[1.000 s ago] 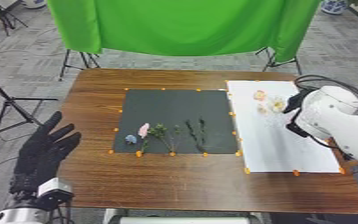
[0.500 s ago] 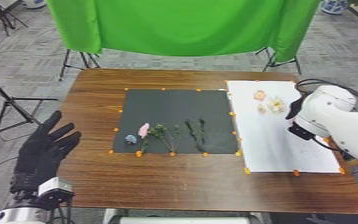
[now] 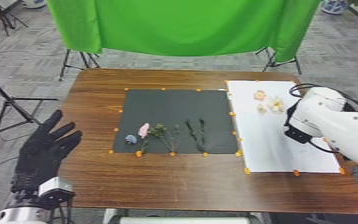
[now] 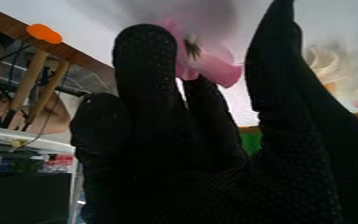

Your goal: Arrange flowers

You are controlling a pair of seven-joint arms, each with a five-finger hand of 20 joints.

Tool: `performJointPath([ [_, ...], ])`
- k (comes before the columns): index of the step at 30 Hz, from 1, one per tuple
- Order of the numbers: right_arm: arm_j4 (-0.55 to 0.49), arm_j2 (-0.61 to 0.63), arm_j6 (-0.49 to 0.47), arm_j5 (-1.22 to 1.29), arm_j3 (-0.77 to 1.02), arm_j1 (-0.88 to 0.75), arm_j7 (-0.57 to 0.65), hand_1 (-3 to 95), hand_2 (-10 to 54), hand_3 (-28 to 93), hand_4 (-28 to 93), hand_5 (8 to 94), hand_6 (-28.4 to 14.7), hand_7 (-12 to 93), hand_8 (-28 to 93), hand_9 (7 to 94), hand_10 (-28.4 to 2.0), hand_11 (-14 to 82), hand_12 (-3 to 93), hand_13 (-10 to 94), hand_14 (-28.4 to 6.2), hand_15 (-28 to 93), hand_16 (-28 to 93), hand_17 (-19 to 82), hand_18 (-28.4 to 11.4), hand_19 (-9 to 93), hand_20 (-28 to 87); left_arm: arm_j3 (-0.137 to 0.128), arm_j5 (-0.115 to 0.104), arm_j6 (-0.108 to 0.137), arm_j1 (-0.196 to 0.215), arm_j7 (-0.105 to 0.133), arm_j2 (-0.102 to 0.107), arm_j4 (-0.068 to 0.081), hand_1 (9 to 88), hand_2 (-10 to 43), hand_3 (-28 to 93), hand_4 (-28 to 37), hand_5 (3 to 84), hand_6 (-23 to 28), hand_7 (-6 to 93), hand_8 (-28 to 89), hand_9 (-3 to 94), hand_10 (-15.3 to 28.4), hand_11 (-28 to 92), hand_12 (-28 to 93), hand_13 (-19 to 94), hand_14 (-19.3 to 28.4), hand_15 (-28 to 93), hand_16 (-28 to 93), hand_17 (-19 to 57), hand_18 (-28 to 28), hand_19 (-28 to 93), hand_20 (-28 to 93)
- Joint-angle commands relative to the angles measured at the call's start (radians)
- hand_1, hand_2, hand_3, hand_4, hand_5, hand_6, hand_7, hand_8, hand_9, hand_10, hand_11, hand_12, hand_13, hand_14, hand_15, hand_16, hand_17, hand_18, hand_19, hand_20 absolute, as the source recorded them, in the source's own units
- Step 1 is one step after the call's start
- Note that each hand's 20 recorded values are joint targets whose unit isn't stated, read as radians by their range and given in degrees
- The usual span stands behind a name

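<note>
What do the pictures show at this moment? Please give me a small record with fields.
Left hand: open, at the left side of the table
Right hand: over the white sheet, holding a pink flower
On white sheet, toward far end: pale orange flower, cream flower, small pale flower
On dark mat, near half: blue flower, pink spike, green sprigs, dark green stems
Stage: arrangement seems partway

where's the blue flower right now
In the head view, the blue flower lies at the near left corner of the dark sheet, just left of the pink flower.
</note>
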Motion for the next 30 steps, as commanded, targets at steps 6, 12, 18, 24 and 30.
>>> performJointPath([
  [6, 0.034, 0.001, 0.072, -0.156, -0.201, 0.081, 0.029, 61.8, -9.5, 68, -28, 67.9, -4.9, 19, 4, 76.8, -12.9, 9.1, 19.5, 85, -6.4, 57, 12, 60, -12.9, 93, 25, -0.014, 0.033, -0.018, -0.008, -0.036, -0.041, 0.002, 29.0, 6.8, 62, -20.7, 33.6, 8.0, 7.9, -7, 30.3, 19.0, 26, 11, 21, 27.4, 56, -12, -7.5, 28.4, 53, 0],
  [12, 0.032, 0.011, 0.14, -0.203, -0.243, 0.087, 0.022, 64.6, -9.5, 67, -28, 75.6, -1.7, 25, 8, 87.9, -9.1, 5.6, 26.0, 88, -4.9, 55, 14, 61, -12.0, 93, 26, -0.016, 0.048, -0.023, -0.007, -0.054, -0.061, 0.0, 29.0, 6.7, 62, -20.7, 33.6, 8.1, 7.9, -7, 30.3, 19.0, 26, 11, 21, 27.5, 56, -12, -7.6, 28.4, 53, 0],
  [18, -0.004, 0.022, 0.217, -0.267, -0.299, 0.132, 0.01, 64.4, -9.5, 69, -28, 78.3, -1.0, 26, 8, 90.6, -8.1, 5.8, 28.0, 90, -3.9, 54, 14, 62, -11.7, 93, 26, -0.023, 0.052, -0.024, -0.002, -0.06, -0.067, -0.003, 29.0, 6.8, 62, -20.6, 33.6, 8.0, 7.9, -7, 30.3, 19.1, 26, 11, 21, 27.4, 56, -12, -7.6, 28.4, 53, -1],
  [24, -0.081, 0.022, 0.241, -0.302, -0.245, 0.143, -0.027, 64.1, -9.5, 69, -28, 79.1, -1.1, 26, 8, 91.4, -8.0, 5.8, 28.8, 91, -3.5, 53, 15, 63, -11.7, 93, 27, -0.031, 0.032, -0.012, 0.017, -0.041, -0.049, -0.008, 29.1, 6.8, 62, -20.8, 33.6, 8.0, 7.9, -7, 30.3, 19.0, 25, 11, 21, 27.4, 56, -12, -7.6, 28.4, 53, -1],
  [30, -0.202, 0.01, 0.251, -0.34, -0.233, 0.174, -0.108, 63.9, -9.5, 70, -28, 79.3, -0.9, 26, 8, 91.8, -7.6, 5.7, 29.2, 91, -3.4, 53, 16, 64, -11.7, 93, 27, -0.043, 0.012, -0.001, 0.041, -0.021, -0.028, -0.014, 29.1, 6.8, 62, -20.7, 33.6, 8.0, 7.9, -7, 30.3, 18.9, 26, 12, 21, 27.4, 56, -12, -7.6, 28.4, 53, 0],
])
